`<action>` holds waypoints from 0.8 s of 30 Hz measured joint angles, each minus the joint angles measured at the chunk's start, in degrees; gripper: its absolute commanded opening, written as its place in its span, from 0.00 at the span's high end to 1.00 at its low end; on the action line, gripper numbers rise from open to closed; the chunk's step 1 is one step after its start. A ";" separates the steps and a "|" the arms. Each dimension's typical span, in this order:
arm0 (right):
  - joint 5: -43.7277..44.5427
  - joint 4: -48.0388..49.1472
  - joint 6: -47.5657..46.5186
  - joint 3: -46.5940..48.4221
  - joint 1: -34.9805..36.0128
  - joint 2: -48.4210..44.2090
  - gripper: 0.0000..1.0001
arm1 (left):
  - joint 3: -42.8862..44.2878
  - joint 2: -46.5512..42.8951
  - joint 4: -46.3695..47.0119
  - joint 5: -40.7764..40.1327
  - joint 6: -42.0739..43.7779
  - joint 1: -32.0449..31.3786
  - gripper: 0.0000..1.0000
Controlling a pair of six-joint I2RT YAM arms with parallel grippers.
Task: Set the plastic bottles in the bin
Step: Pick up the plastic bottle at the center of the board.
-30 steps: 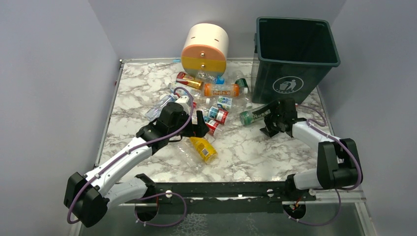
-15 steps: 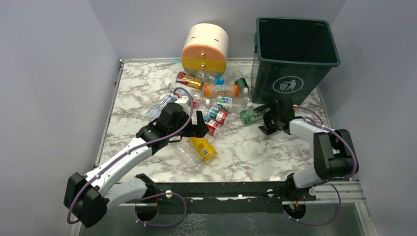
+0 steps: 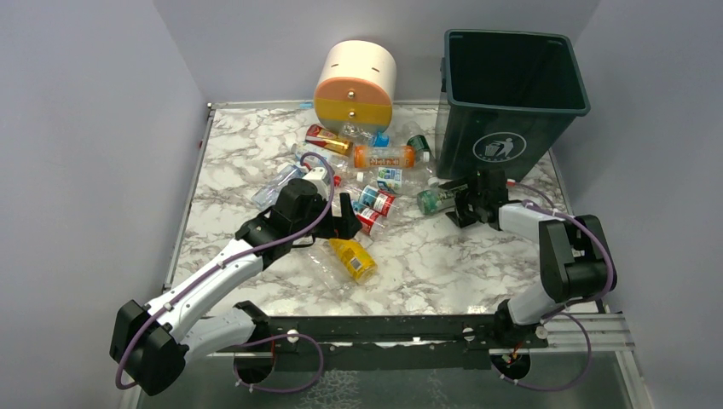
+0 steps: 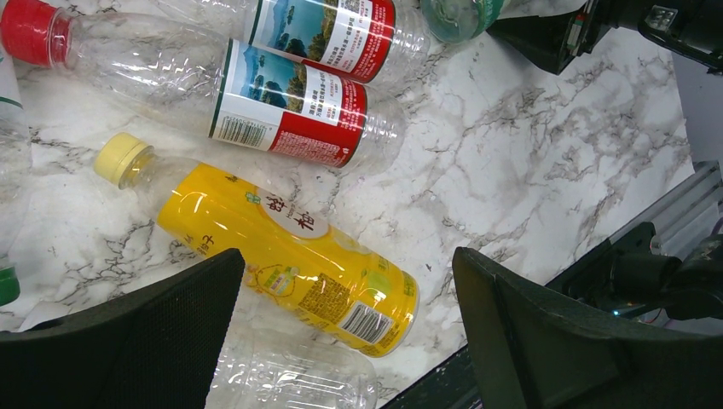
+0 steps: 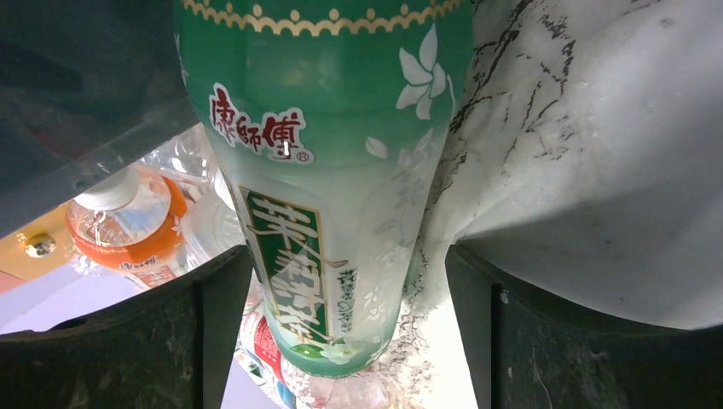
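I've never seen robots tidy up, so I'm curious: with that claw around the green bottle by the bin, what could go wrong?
The right gripper straddles the green-labelled bottle with gaps beside it; round and smooth, it may roll or slip when squeezed.
The bin stands tall alongside; a low lift could knock the bottle against its wall.
The left gripper hangs open over the yellow bottle, close to a red-labelled bottle it may nudge.

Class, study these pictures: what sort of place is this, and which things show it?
Probably a robotics lab test cell: a left arm and right arm bolted to a rail at the edge of a marble-patterned table, plain walls closing it in, and loose plastic bottles beside a green bin.
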 measured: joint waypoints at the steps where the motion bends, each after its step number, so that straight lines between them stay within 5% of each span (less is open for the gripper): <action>1: 0.00 0.42 0.04 0.00 0.02 0.17 0.15 | 0.00 0.00 0.00 0.00 -0.02 0.00 0.01; 13: 0.24 3.67 -1.60 -1.01 0.11 1.33 0.37 | 0.00 0.00 0.00 0.00 -0.07 0.00 0.01; 24: 1.77 0.59 -9.64 -6.51 0.13 -8.79 0.38 | 0.00 0.02 0.02 -0.04 -0.24 0.00 0.01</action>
